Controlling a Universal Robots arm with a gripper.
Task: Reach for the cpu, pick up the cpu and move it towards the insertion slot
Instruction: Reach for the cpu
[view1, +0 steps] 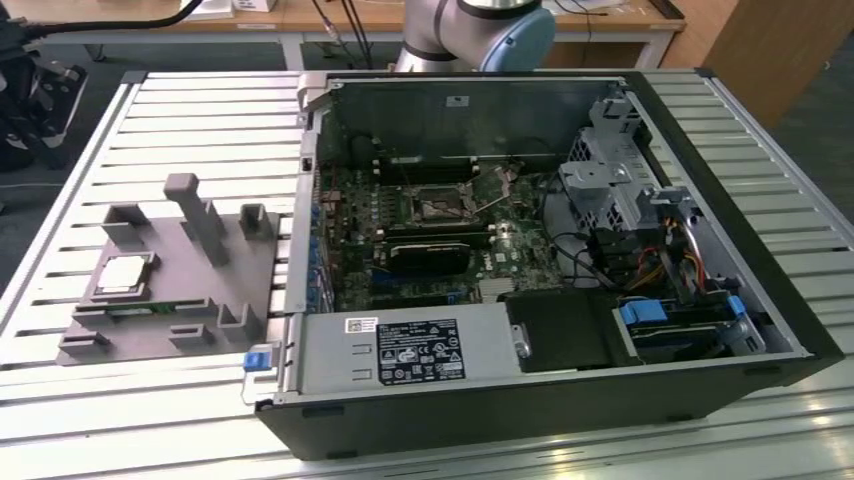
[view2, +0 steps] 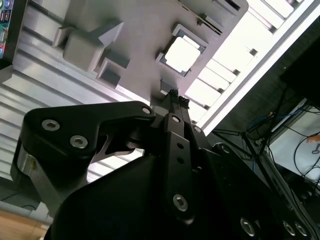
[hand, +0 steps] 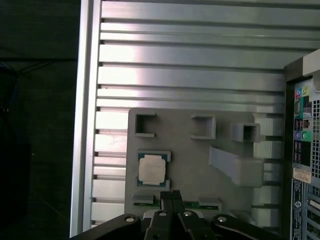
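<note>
The cpu (view1: 123, 275) is a small silvery square chip lying flat in a recess of the grey fixture plate (view1: 160, 300), at the exterior view's left of the open computer case. The insertion slot (view1: 438, 203), a dark square socket with a metal frame, sits on the motherboard inside the case. In both wrist views the cpu (hand: 152, 169) (view2: 182, 54) lies below and a short way off from my gripper (hand: 170, 195) (view2: 174, 95). The black fingers are shut together with nothing between them, hanging above the plate.
Grey blocks and posts (view1: 200, 215) rise from the fixture plate around the chip. The case wall (view1: 310, 200) stands between the plate and the motherboard. A power supply (view1: 407, 350) and drive cages (view1: 607, 190) crowd the case. The ribbed aluminium table (view1: 200, 120) stretches beyond the plate.
</note>
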